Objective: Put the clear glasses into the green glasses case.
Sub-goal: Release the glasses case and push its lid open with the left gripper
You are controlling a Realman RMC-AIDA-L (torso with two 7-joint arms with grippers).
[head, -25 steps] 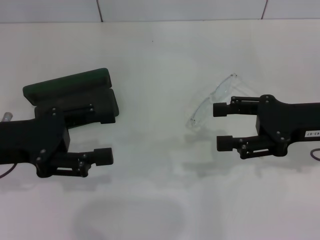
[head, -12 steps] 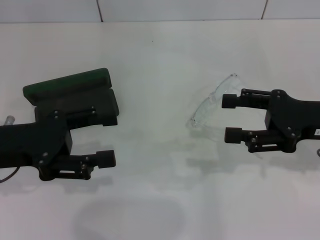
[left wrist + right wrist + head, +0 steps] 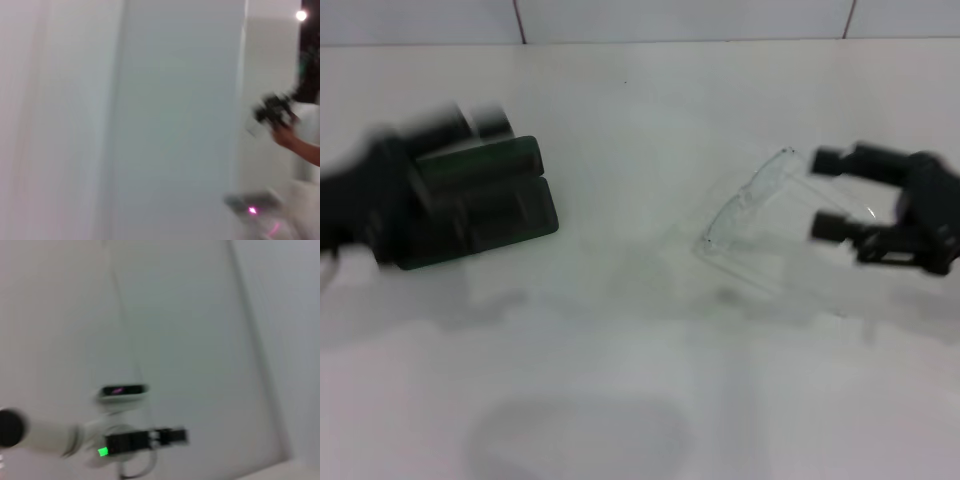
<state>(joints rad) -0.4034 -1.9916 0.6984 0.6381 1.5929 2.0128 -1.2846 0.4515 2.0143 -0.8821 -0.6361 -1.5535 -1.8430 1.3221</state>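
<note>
The green glasses case (image 3: 480, 205) lies on the left part of the white table (image 3: 640, 380) in the head view, its lid raised toward the far side and its dark tray facing up. Largest of all is the table itself, pale and bare around the objects, ending at a light tiled wall (image 3: 680, 20) along the far edge.

The left arm comes in from the left edge as a dark smear that covers the case's left end. The left end effector (image 3: 480, 122) sits over the middle of the case, by the lid; it is too blurred to say whether its fingers are apart or together, or whether they touch the case.

The right end effector (image 3: 832, 192) reaches in from the right edge, its two black fingers apart, one farther from the robot and one nearer, with a thin temple arm of the clear glasses seen on the table between them. It holds nothing.

The clear glasses (image 3: 745, 210) rest on the table right of centre, well apart from the case. The lens stands at an angle, and the thin temple arms run toward the right end effector, whose fingertips are just beside the frame's right side.

Both wrist views show blurred pale surfaces, the left one also a person's arm holding a dark device and the right one a white robot arm with a green light.
</note>
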